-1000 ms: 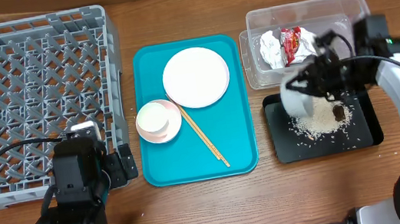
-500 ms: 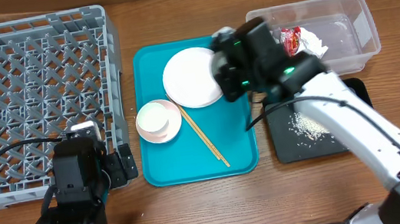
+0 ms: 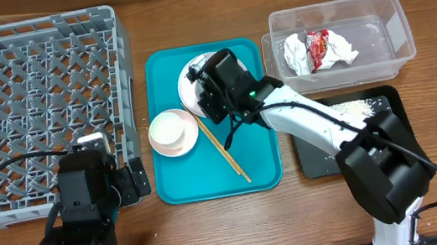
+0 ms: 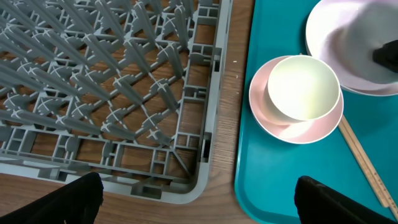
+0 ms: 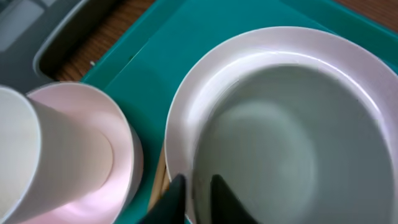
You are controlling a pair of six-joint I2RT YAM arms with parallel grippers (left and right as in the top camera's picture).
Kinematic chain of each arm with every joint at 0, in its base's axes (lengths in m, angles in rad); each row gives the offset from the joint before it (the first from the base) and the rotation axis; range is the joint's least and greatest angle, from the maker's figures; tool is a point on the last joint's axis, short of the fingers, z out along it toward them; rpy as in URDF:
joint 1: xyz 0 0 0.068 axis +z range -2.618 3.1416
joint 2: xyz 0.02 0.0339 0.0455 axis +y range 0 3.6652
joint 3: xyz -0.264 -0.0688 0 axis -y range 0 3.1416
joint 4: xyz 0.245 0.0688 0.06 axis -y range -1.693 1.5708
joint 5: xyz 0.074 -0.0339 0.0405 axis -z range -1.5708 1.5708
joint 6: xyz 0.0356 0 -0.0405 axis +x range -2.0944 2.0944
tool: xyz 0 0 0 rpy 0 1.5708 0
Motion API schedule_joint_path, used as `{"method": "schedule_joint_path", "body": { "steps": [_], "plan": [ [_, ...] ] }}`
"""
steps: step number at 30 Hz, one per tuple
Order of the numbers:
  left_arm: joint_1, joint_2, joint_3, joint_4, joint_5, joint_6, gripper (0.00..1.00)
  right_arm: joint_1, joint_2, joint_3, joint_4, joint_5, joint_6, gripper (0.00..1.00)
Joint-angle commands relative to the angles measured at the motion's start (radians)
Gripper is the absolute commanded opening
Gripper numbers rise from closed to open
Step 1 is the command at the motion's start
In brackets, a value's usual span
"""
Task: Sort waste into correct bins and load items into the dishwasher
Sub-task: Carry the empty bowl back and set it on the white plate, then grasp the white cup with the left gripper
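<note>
My right gripper (image 3: 202, 91) (image 5: 194, 190) is opening on the rim of the small grey bowl (image 5: 280, 149), which is on or just above the white plate (image 3: 187, 88) (image 5: 348, 68) on the teal tray (image 3: 208, 174). The small white cup (image 3: 167, 127) (image 4: 305, 87) sits inside the pale pink bowl (image 3: 191, 136) (image 4: 298, 132) beside the plate. Two chopsticks (image 3: 227, 155) (image 4: 364, 158) lie on the tray. The napkin (image 3: 298, 51) and red wrapper (image 3: 320, 46) are in the clear tub (image 3: 384, 33). Rice (image 3: 352, 107) lies in the black tray (image 3: 399, 141). My left gripper (image 3: 125, 181) (image 4: 199, 199) is open and empty.
The grey dish rack (image 3: 30, 105) (image 4: 93, 81) fills the left of the table, its near right corner right by my left gripper. The right arm stretches from the table's right front across the black tray to the teal tray.
My right arm has swung left from over the black tray to the teal tray, carrying the grey bowl to the white plate. The left arm has not moved.
</note>
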Motion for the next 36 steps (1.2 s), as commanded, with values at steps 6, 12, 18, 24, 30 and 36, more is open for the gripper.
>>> {"method": "schedule_joint_path", "body": {
  "steps": [6, 12, 18, 24, 30, 36],
  "plan": [
    [-0.005, -0.003, 0.025, 0.001, -0.014, -0.006, 1.0, 0.004, -0.105, 0.018, -0.084, -0.095, 0.004, 0.59],
    [-0.005, -0.003, 0.025, 0.002, -0.014, -0.006, 1.0, 0.009, -0.2, 0.018, -0.103, -0.267, 0.158, 0.59],
    [-0.005, -0.003, 0.025, 0.002, -0.013, -0.007, 1.0, 0.05, -0.179, 0.018, -0.092, -0.257, 0.288, 0.59],
    [-0.005, -0.003, 0.025, 0.001, -0.013, -0.007, 1.0, 0.087, -0.12, 0.018, -0.032, -0.146, 0.407, 0.59],
    [-0.005, -0.003, 0.025, 0.002, 0.013, -0.006, 1.0, 0.111, -0.024, 0.018, -0.012, -0.084, 0.47, 0.54],
    [-0.005, -0.002, 0.025, 0.001, 0.013, -0.007, 1.0, 0.134, 0.037, 0.018, -0.014, -0.089, 0.499, 0.47]
  ]
}}
